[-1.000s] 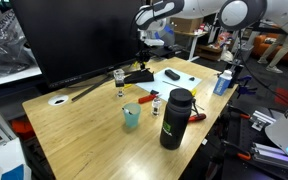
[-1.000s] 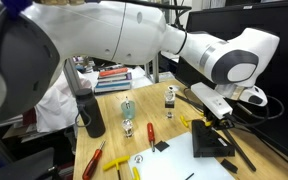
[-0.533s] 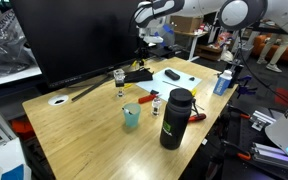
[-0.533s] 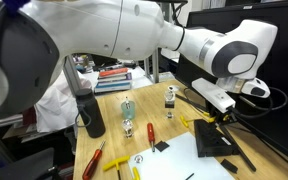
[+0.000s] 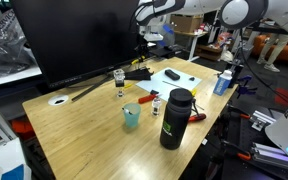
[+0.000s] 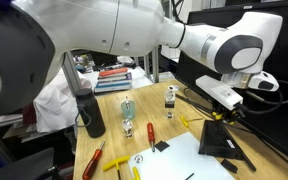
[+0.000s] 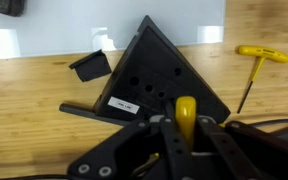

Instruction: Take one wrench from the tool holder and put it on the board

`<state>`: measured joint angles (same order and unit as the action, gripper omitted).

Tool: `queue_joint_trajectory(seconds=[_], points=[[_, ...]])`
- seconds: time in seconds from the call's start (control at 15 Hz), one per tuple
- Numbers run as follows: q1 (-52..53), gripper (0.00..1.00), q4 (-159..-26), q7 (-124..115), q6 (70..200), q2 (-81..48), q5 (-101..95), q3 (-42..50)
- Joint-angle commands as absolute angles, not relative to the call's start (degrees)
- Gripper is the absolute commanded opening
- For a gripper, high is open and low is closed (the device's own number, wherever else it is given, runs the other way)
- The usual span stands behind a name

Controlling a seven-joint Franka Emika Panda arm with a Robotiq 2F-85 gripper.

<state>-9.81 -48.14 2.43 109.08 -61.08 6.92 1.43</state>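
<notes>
– What is the hand (image 7: 184, 135) doing?

– It is clamped on a wrench (image 7: 186, 112). In the wrist view the yellow handle stands upright between the two fingers (image 7: 167, 140).

– And the arm?

– In an exterior view the white arm (image 5: 169, 10) comes in from the far side of the desk (image 5: 94, 135). Its wrist is bent so that the hand points straight down over the tool holder (image 5: 137, 74).

– Has anything changed from a second ago?

– Yes. A second ago the hand sat low on the holder. Now it is higher, but in the exterior views no clear gap shows between it and the holder (image 6: 222, 147). The wrench has gone up with it. The holder has shifted a little too.

– Where is the board?

– The board (image 7: 44, 40) lies flat on the desk just beside the holder. The holder's tip overlaps the board's edge in the wrist view. I cannot tell whether it rests on it.

– So the wrench is not on the board?

– No. It hangs in the hand above the holder.

– Anything small nearby?

– A loose wrench (image 7: 252, 62) with a yellow T-handle lies on the desk beside the holder, apart from it. A small black block (image 7: 91, 65) lies on the other side, at the board's edge.
</notes>
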Motion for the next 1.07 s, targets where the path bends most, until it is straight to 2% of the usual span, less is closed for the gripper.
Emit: queue_joint_trajectory(seconds=[0.0, 0.47, 1.0], points=[[-10.20, 0.03, -50.78, 4.51, 111.63, -58.73, 7.10, 1.05], [-10.99, 0.03, -54.01, 7.72, 110.66, -56.81, 8.11, 0.05], [-13.63, 0.03, -64.39, 15.88, 104.71, -50.33, 12.37, -3.08]])
